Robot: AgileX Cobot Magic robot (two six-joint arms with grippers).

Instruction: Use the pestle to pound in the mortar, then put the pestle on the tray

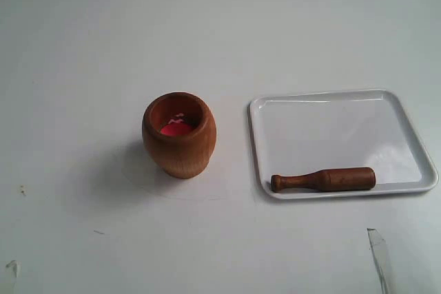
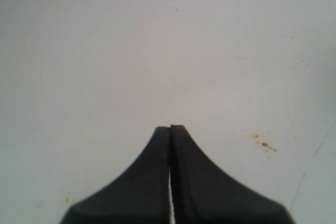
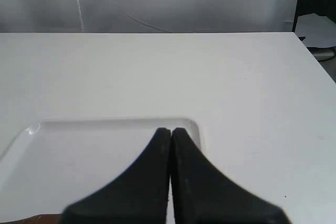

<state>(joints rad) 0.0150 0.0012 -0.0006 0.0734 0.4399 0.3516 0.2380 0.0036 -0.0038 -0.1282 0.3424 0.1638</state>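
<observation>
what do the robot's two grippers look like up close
The left gripper and right gripper look alike: each has two matte black fingers, wide at the base and curving in to slim tips. No cables or markings show.

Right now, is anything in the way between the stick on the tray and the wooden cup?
Nothing visible is. The pestle lies along the tray's near edge, and the mortar stands apart on the table to its left. Only the tray's low rim lies between them.
</observation>
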